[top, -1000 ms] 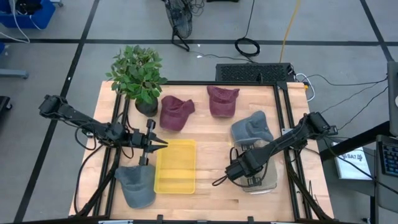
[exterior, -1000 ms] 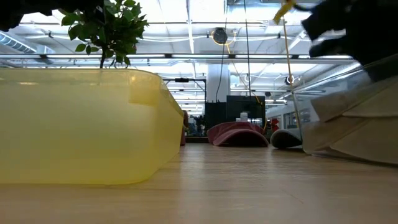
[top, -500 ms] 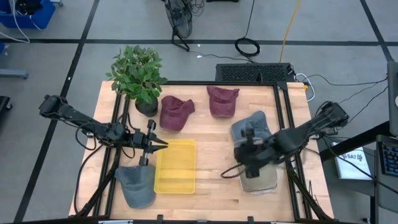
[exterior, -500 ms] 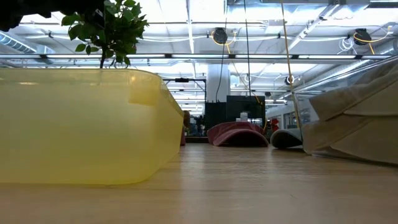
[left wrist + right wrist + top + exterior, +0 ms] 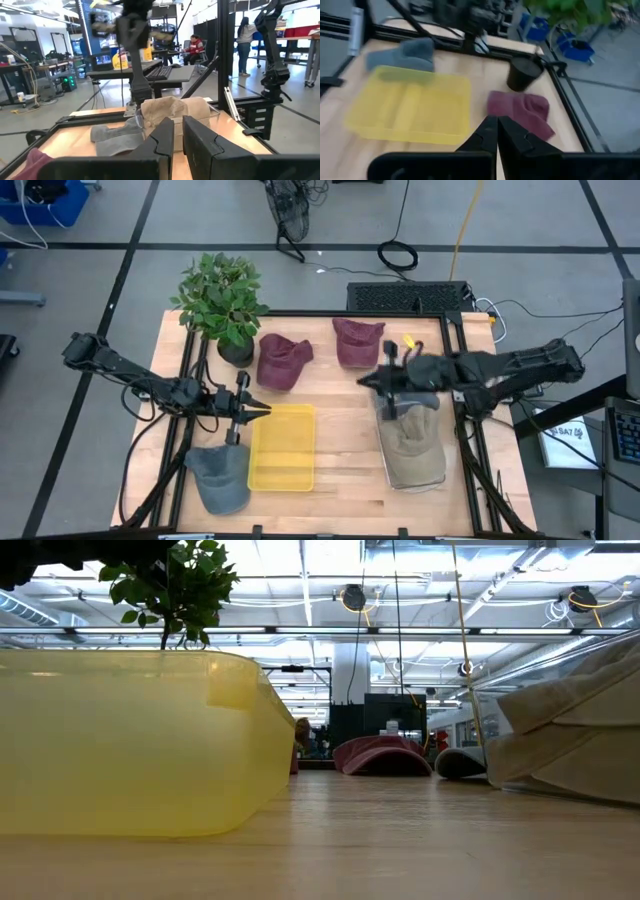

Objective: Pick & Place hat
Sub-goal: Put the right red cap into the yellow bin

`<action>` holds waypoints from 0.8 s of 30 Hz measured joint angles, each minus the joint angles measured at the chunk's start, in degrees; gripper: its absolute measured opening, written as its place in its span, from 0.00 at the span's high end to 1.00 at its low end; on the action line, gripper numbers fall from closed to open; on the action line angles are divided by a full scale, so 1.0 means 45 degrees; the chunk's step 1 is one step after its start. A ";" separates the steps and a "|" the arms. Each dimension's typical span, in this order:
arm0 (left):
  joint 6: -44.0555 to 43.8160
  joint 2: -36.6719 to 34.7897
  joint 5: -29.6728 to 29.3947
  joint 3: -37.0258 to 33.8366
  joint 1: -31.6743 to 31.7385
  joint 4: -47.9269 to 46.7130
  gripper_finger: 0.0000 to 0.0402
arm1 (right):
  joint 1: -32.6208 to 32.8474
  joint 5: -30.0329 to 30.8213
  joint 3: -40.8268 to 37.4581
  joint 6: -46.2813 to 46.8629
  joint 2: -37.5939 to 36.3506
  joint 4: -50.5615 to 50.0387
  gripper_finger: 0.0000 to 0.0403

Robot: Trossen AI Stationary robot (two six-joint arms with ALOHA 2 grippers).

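- Our right pincer (image 5: 383,377), tips pressed together, empty, above the soft grey cap (image 5: 405,385).
- Tan fabric cap (image 5: 413,442) sits in the clear bin, desk's right.
- Risk: closed tips just shove the grey cap.
- Left pincer (image 5: 250,412) idle, slightly open.

arms: dark, slim, jointed | black cables alongside | right arm (image 5: 500,370): possibly a yellow tag

We see bare table (image 5: 345,430) between the yellow tray (image 5: 281,447) and the clear bin (image 5: 412,448). Two maroon caps (image 5: 283,361) and a potted plant (image 5: 222,302) crowd the far edge; the right arm (image 5: 490,370) reaches across above the bin.
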 joint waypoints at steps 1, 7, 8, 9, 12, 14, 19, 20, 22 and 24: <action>0.0185 0.0000 0.0000 0.0000 0.0000 -0.0040 0.88 | -0.0532 -0.0482 -0.0147 -0.0084 0.0007 0.0222 1.00; 0.1205 0.0000 -0.0284 0.0001 0.0005 -0.0171 0.88 | -0.3514 -0.3399 -0.0220 -0.0419 0.0272 0.0922 1.00; 0.1214 0.0000 -0.0371 0.0010 0.0010 -0.0320 0.88 | -0.3878 -0.3731 -0.0220 -0.0410 0.0349 0.0966 1.00; 0.1201 0.0000 -0.0447 0.0010 0.0014 -0.0579 0.88 | -0.4174 -0.3957 -0.0217 -0.0413 0.0412 0.1037 1.00; 0.1223 0.0063 -0.0466 0.0010 0.0031 -0.1776 0.88 | -0.4757 -0.4237 -0.0423 -0.0993 0.0446 0.1216 1.00; 0.1542 0.0121 -0.0601 0.0008 0.0110 -0.2706 0.88 | -0.4986 -0.4256 -0.0788 -0.1569 0.0466 0.2177 1.00; 0.2770 0.0097 -0.0642 0.0005 0.0435 -0.2857 0.88 | -0.5340 -0.4319 -0.1963 -0.2361 0.0490 0.4836 1.00; 0.2868 0.0096 -0.0636 0.0005 0.0510 -0.2785 0.88 | -0.5369 -0.4422 -0.2157 -0.2338 0.0486 0.5188 1.00; 0.2919 0.0053 -0.0656 0.0005 0.0667 -0.2557 0.88 | -0.5443 -0.4998 -0.2453 -0.2124 0.0478 0.5386 1.00; 0.2948 0.0049 -0.0661 0.0005 0.0808 -0.2424 0.88 | -0.5477 -0.5321 -0.2750 -0.1755 0.0485 0.5340 1.00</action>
